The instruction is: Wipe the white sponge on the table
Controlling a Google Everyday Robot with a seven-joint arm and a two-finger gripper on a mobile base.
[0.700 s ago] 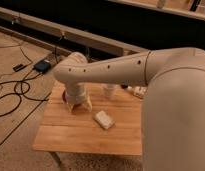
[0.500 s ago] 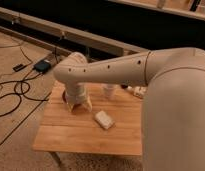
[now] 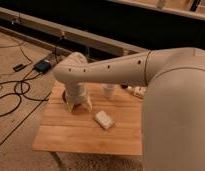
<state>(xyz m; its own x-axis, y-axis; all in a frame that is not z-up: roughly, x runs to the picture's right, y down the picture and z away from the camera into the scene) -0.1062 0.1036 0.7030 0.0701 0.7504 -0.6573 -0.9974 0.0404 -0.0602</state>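
Leftmost, black cables [image 3: 11, 95] and a small dark box [image 3: 42, 66] lie on the floor beside the table [image 3: 66, 137]. The gripper [image 3: 79, 106] points down well above the table's back-left part, part open, with what may be a dark bowl [image 3: 63, 98] half hidden behind it. The white sponge [image 3: 104, 120] lies flat on the planks just right of the gripper, not touching it, a white cup [image 3: 110, 90] stands behind it, and the arm [image 3: 161, 75] fills the right.

Warm light from above, dim room: table [image 3: 71, 136] glows amber, backdrop black; gripper [image 3: 79, 106], well above the table's left side, shaded under the bright arm [image 3: 121, 70].
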